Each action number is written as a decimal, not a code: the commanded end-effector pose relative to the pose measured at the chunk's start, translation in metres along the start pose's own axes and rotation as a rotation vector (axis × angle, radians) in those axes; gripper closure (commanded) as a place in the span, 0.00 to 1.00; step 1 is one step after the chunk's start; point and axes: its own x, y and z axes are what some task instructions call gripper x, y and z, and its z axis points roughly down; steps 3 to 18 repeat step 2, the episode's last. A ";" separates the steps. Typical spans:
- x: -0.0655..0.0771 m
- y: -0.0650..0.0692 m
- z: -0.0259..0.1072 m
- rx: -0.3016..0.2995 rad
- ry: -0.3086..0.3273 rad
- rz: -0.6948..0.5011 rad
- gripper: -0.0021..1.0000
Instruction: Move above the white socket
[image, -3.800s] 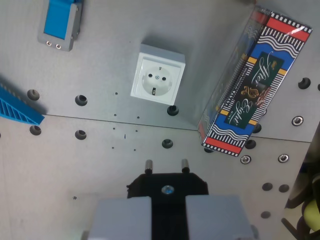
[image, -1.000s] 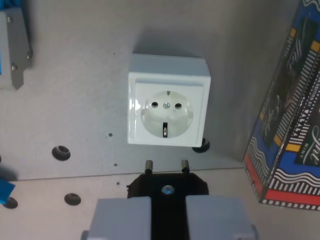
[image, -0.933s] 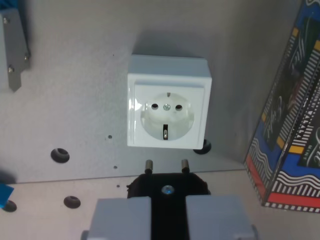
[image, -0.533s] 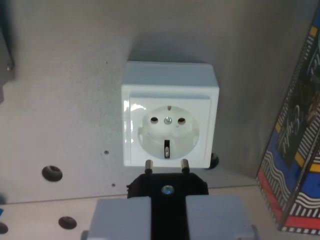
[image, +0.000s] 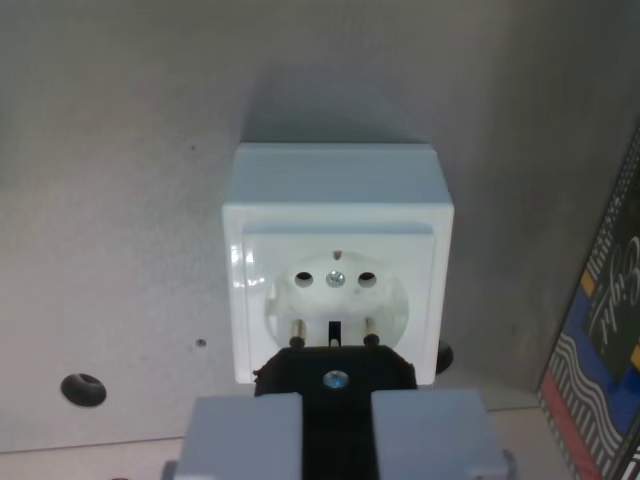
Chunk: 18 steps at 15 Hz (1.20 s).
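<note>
A dark round hole in the grey metal plate sits at eight o'clock. The square white plastic socket fills the centre, its round recess facing the camera. At six o'clock the grey gripper is clenched on a black plug, whose two metal pins overlap the socket's recess. At four o'clock, at the wrist view's right edge, stands a patterned cardboard box.
</note>
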 end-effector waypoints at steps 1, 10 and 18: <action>-0.008 0.002 0.008 0.031 0.118 0.035 1.00; -0.008 0.002 0.009 0.031 0.119 0.034 1.00; -0.008 0.002 0.009 0.031 0.119 0.034 1.00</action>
